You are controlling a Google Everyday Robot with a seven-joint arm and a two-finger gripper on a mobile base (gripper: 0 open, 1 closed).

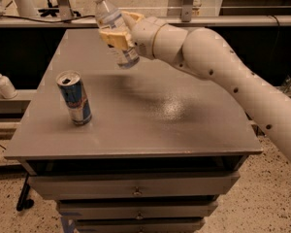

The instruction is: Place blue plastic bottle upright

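Gripper (115,37) is clenched round the midsection of the small clear bluish plastic bottle with white cap (108,14). Bottle's in the air over the far-left part of the grey table (174,120), cap tilted up-left. Rotate wrist to vertical, lower until base sits flat, well apart from the blue-and-silver drink can (75,98), then let go. Fingers hide the label; clearance above table unclear.

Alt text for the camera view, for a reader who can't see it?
The gripper holds the bottle in the air above the grey table, closed round its middle, with the bottle tilted and its white cap pointing up and left. A can stands upright near the table's left edge.
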